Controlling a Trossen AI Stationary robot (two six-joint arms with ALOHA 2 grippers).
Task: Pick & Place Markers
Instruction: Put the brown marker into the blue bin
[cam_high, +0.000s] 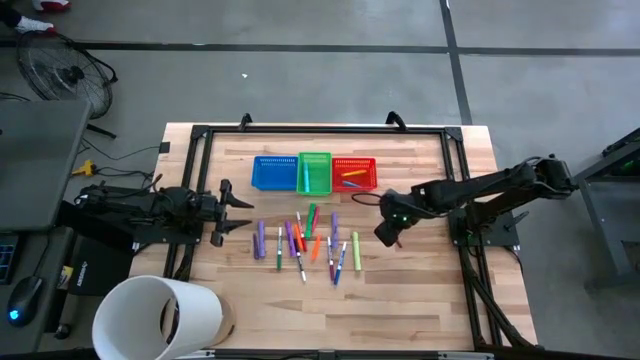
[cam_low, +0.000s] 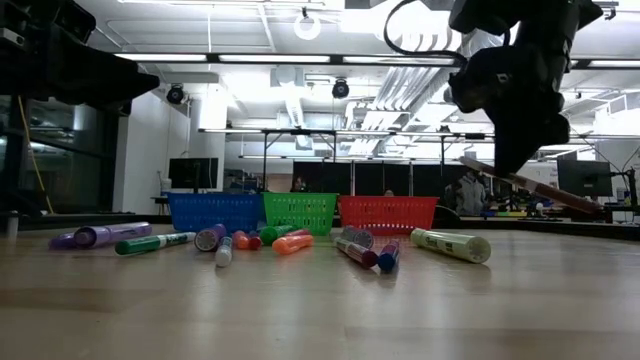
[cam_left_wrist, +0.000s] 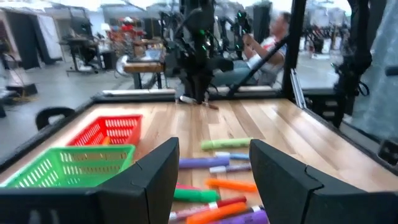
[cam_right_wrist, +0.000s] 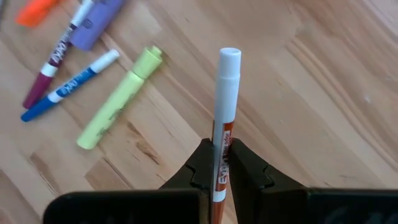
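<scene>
A few markers are already being kept in the red basket, while most markers are lying loose on the counter. A red marker is being pinched between the right tool, lifted above the counter. The left tool is being held spread beside the pile.

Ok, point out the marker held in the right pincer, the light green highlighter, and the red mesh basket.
Red-and-white marker (cam_right_wrist: 225, 99), right wrist view, white barrel.
Light green highlighter (cam_right_wrist: 118, 106), right wrist view, mid-body.
Red mesh basket (cam_low: 388, 213), low view, front wall.
</scene>
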